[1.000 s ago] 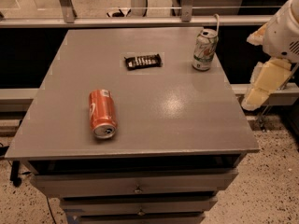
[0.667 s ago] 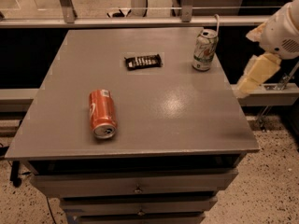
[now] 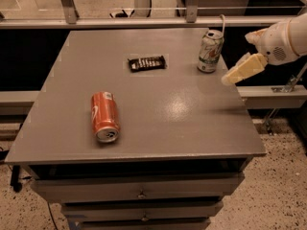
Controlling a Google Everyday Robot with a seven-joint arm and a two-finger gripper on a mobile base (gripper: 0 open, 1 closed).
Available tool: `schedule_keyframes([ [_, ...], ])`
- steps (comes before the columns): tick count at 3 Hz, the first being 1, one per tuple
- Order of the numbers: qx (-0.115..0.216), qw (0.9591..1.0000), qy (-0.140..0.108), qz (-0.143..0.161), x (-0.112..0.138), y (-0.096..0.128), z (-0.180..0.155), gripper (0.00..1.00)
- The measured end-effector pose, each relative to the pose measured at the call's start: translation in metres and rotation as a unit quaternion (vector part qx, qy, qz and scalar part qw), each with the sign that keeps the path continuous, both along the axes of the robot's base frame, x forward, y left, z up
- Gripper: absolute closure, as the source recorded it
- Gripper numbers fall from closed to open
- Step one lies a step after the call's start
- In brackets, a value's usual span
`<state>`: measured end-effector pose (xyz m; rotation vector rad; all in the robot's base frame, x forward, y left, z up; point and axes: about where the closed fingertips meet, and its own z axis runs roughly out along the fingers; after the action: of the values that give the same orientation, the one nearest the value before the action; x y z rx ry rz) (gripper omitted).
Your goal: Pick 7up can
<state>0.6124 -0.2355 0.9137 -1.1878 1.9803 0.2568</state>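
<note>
The 7up can [image 3: 210, 51], white and silver with green and red markings, stands upright near the far right edge of the grey table [image 3: 158, 109]. My gripper [image 3: 242, 69] hangs at the right edge of the table, just right of the can and slightly nearer to me, not touching it. Its cream-coloured finger points down-left toward the table. The white arm body reaches in from the right edge of the view.
An orange soda can [image 3: 104, 116] lies on its side at the table's left front. A dark snack bar [image 3: 147, 63] lies flat at the middle rear. Drawers sit below the tabletop. A metal railing [image 3: 144, 20] runs behind the table.
My gripper has sunk and swung left from beside the table's right edge, closer to the 7up can. The cans and the bar have not moved.
</note>
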Motion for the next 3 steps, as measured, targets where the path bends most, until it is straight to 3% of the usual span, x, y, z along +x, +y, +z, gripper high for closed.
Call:
schedule_keyframes([
  [1,0.073,0.9968,-0.034,-0.003,0.031,0.007,-0.008,0.00],
  [3,0.157,0.9838,-0.086,0.001,0.084,0.019,-0.017,0.00],
])
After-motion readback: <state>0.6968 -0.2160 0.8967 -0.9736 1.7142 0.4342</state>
